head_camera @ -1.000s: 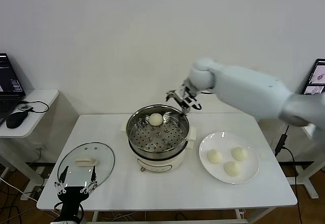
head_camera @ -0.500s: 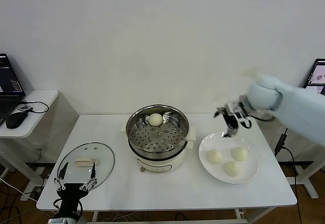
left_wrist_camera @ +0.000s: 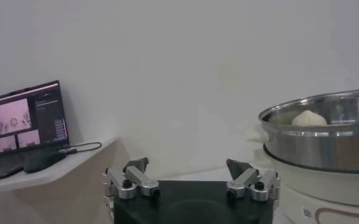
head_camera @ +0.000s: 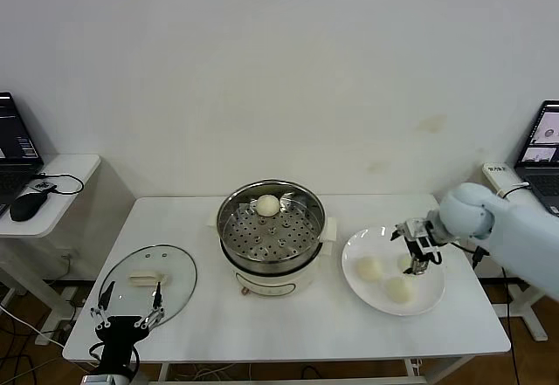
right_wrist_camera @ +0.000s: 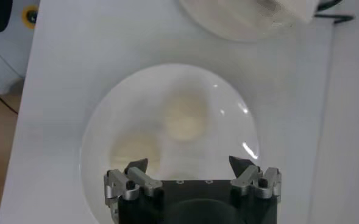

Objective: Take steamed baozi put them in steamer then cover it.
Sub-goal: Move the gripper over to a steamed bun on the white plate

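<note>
One steamed baozi point(head_camera: 268, 204) lies at the back of the steel steamer point(head_camera: 271, 244) on its cream pot base. Two more baozi point(head_camera: 369, 269) point(head_camera: 399, 289) lie in full view on the white plate point(head_camera: 354, 247). A third baozi point(head_camera: 407, 262) is partly hidden behind my right gripper point(head_camera: 417, 251). That gripper is open and empty, just above the plate's far right part. In the right wrist view two baozi point(right_wrist_camera: 185, 115) point(right_wrist_camera: 135, 152) lie ahead of the open gripper point(right_wrist_camera: 188, 163). The glass cover point(head_camera: 147, 276) lies flat at the table's front left. My left gripper point(head_camera: 129, 310) is parked open beside it.
The table's front edge point(head_camera: 288, 350) runs just below the plate and the cover. A side desk point(head_camera: 48, 189) at the left carries a laptop point(left_wrist_camera: 24, 119) and a mouse point(head_camera: 26, 203). Another laptop point(head_camera: 543, 145) stands at the far right. The left wrist view shows the steamer point(left_wrist_camera: 325, 143).
My right gripper has swung from behind the steamer to the right and down over the plate, empty. The baozi in the steamer stays put. The left arm has barely moved.
</note>
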